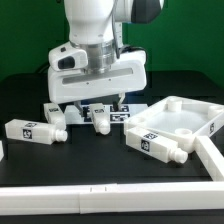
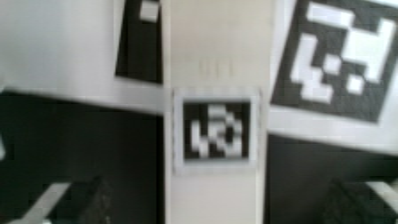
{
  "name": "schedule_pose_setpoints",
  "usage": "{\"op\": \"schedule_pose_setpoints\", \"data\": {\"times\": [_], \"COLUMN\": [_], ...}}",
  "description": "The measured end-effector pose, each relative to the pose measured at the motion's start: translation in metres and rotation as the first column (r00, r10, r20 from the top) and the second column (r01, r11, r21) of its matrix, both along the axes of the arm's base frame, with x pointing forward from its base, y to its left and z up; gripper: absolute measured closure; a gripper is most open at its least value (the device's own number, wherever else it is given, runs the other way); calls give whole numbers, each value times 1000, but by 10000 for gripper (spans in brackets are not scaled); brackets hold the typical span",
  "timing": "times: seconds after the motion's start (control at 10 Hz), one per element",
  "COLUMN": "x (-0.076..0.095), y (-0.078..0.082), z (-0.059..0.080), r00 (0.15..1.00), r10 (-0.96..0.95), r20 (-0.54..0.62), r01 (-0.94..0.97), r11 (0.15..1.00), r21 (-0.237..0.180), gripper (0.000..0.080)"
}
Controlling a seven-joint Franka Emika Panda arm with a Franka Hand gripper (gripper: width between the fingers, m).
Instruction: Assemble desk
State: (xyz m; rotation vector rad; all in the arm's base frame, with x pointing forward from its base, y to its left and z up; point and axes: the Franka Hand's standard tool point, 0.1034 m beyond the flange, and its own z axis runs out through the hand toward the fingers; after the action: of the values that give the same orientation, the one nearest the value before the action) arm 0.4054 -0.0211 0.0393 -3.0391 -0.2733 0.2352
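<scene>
The desk's white panel [image 1: 186, 121], with a raised rim and round corner sockets, lies at the exterior view's right. One white tagged leg [image 1: 34, 130] lies at the left and another [image 1: 154, 144] lies in front of the panel. Two more legs lie under the arm, one [image 1: 73, 114] just left of my gripper. My gripper [image 1: 100, 108] is low over the other leg [image 1: 101, 121]. In the wrist view that leg [image 2: 219, 130] runs between my dark fingers [image 2: 64, 204], with a gap on each side. My gripper [image 2: 217, 208] is open and straddles it.
The marker board [image 1: 122, 113] lies on the black table behind the legs, and its tags also show in the wrist view [image 2: 338, 55]. A white raised border [image 1: 110, 202] runs along the table's front and up the right side [image 1: 210, 156].
</scene>
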Motion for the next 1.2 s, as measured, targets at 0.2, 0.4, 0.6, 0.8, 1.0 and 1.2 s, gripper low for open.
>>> {"op": "schedule_pose_setpoints", "data": {"times": [0.2, 0.4, 0.6, 0.8, 1.0, 1.2], "x": [38, 40, 40, 59, 113, 128], "y": [20, 22, 22, 31, 60, 86], "z": [14, 12, 11, 19, 34, 27], "r00": [998, 998, 998, 1000, 993, 969], "r10": [-56, -58, -58, -6, 108, 245], "r20": [-18, -19, -19, 3, 46, 19], "r01": [56, 58, 58, 6, -105, -243], "r11": [998, 998, 998, 1000, 993, 967], "r21": [0, -1, -2, -24, -60, -69], "gripper": [152, 150, 150, 150, 150, 150]}}
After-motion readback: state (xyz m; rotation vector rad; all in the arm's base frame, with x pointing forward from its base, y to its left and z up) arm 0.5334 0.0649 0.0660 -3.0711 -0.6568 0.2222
